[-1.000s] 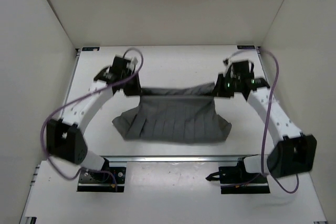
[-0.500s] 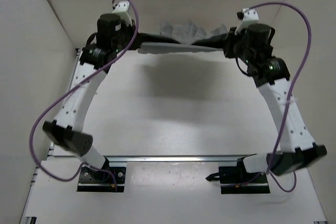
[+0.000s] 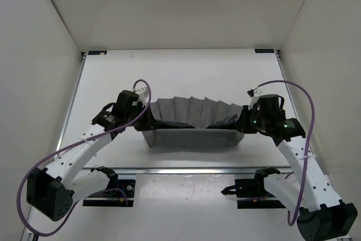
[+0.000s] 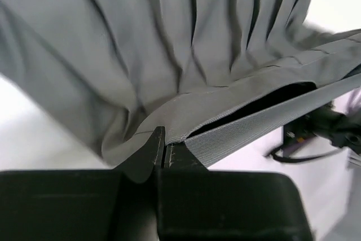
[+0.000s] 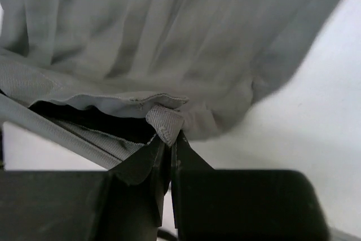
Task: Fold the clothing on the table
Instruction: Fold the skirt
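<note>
1. Where the white table (image 3: 169, 71) spreads between the two arms, there is one piece of clothing (image 3: 192, 122): grey, pleated, held up over the near half and about centred left to right.
2. Clothing, layout: stretched sideways between the two grippers. The pleats fan out on the far side; a smoother panel faces the near edge. The darker band gapes open at both ends, showing a dark interior.
3. Left gripper (image 4: 163, 148): one. Its jaws are pressed together on the band edge at the garment's left end, with fabric pinched between the tips.
4. Right gripper (image 5: 169, 139): one. Its jaws are clamped on a small folded tab of the band at the garment's right end.
5. Count of other items: two purple cables (image 3: 304, 97), one looping over each arm; two black corner brackets (image 3: 96, 53) at the far corners of the table; two arm bases (image 3: 110, 191) on the near rail.
6. Hidden or unclear: in the top view both sets of fingertips are covered by the wrists and the fabric. The left wrist view is blurred at its right side. The right arm's lowest joint is cut off by the frame. The held band does not touch the table.
</note>
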